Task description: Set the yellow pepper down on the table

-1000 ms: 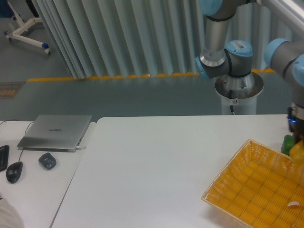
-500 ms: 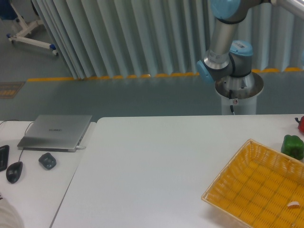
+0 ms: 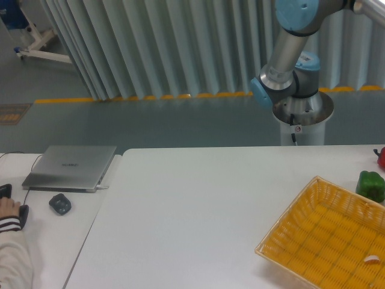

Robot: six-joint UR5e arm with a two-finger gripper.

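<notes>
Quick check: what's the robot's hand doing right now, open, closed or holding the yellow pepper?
Hand: out of frame, so its state cannot be told. Only the arm shows; no yellow pepper is visible.

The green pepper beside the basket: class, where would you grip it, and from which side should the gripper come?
Grip the green pepper across its rounded body, coming from straight above. It sits on the white table just off the yellow basket, whose raised rim blocks a low approach from that side. A red item lies behind it. The gripper itself is out of view.

A robotics lab: a pedestal-mounted robot arm (image 3: 289, 54) behind the white table (image 3: 198, 205), yellow floor tape (image 3: 144, 97), a closed laptop (image 3: 71, 167) to its left.
</notes>
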